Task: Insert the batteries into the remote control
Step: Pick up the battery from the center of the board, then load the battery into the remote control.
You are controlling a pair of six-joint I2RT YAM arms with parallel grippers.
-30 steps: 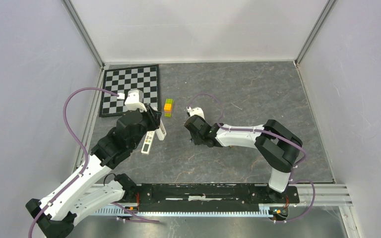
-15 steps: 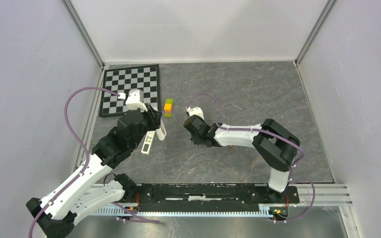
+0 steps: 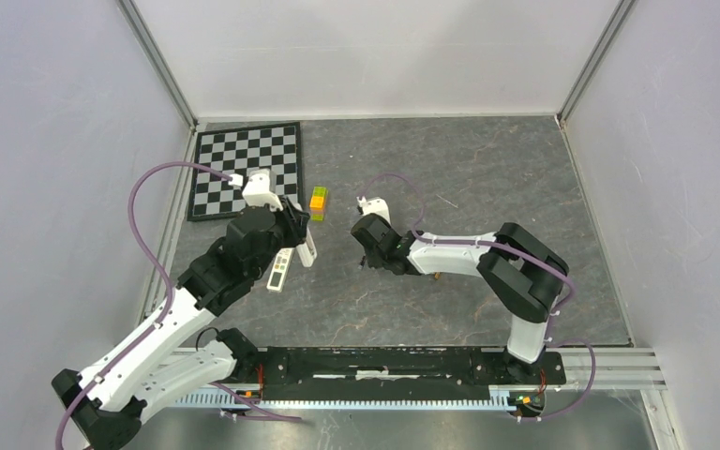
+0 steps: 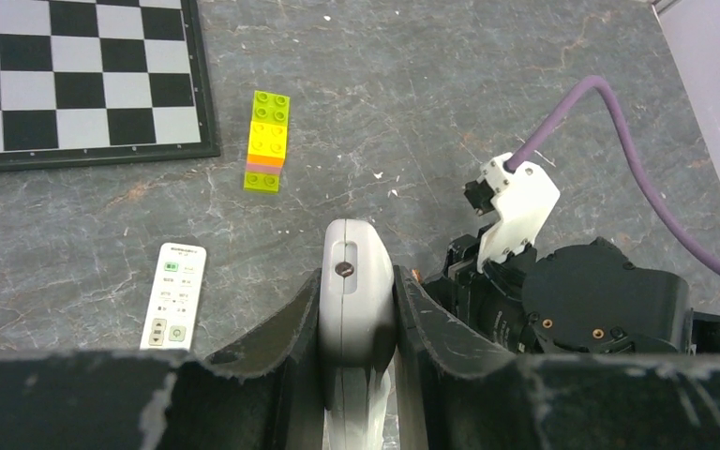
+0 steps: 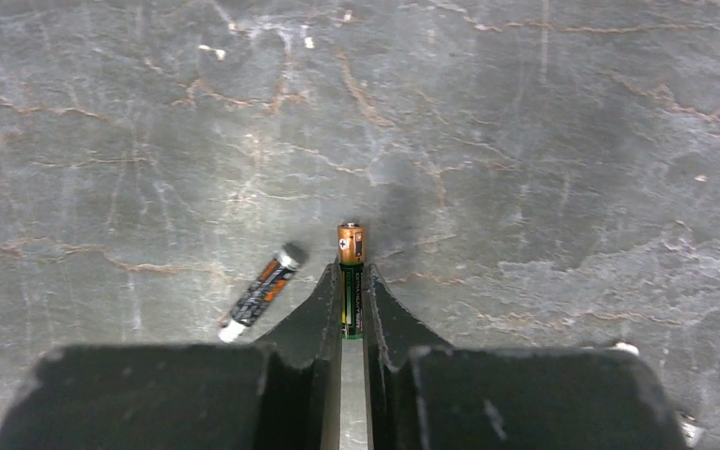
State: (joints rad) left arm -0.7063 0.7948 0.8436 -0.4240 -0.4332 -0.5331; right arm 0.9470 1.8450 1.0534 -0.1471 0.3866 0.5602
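My left gripper (image 4: 357, 281) is shut on a grey-white remote control (image 4: 357, 286), held on edge above the table; in the top view it is the white bar (image 3: 306, 247) at the left gripper (image 3: 298, 236). My right gripper (image 5: 352, 274) is shut on a battery (image 5: 352, 272) with a dark green body and a gold end that sticks out past the fingertips. A second battery (image 5: 262, 293), black and orange, lies on the table just left of the right fingers. In the top view the right gripper (image 3: 372, 251) sits right of the remote.
A second white remote (image 3: 279, 270) with buttons lies face up on the table left of the held one, also in the left wrist view (image 4: 174, 296). A yellow-green brick stack (image 3: 318, 202) lies behind. A checkerboard (image 3: 247, 170) is at the back left.
My right gripper has shifted slightly back and right and shut on the battery. My left gripper with the remote has barely moved.
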